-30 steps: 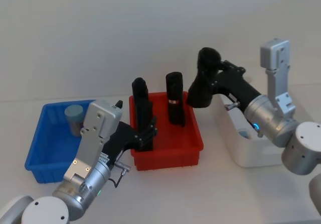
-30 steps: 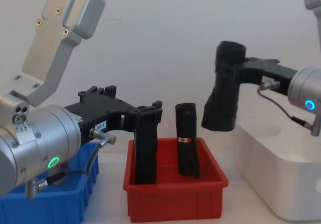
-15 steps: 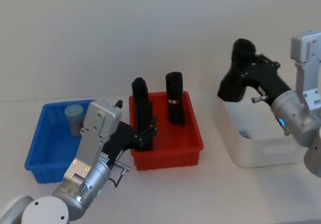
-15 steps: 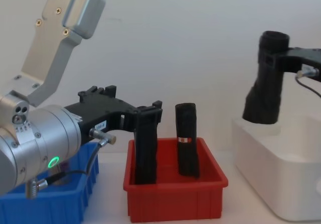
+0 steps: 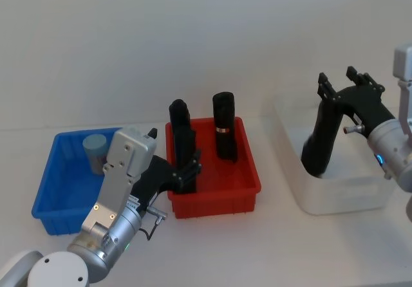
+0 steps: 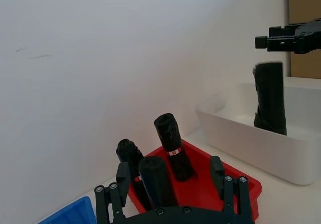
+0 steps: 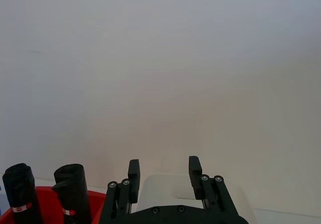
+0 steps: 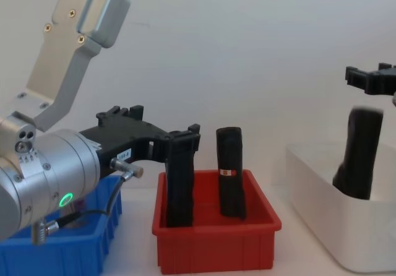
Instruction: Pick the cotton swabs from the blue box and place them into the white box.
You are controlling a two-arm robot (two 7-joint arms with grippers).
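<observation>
Hovering released above the white box (image 5: 341,197), the right hand (image 5: 351,84) has a tall black object (image 5: 320,147) standing in the box just below its spread fingers. Left hand (image 5: 187,171) sits spread by the red bin (image 5: 215,197); a cotton swab jar (image 5: 95,150) stands in the blue box (image 5: 55,203).

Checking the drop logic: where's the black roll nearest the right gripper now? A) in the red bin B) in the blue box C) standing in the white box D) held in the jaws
C. The black roll stands tilted in the white box, apart from the right gripper, whose jaws are open and empty above it.
</observation>
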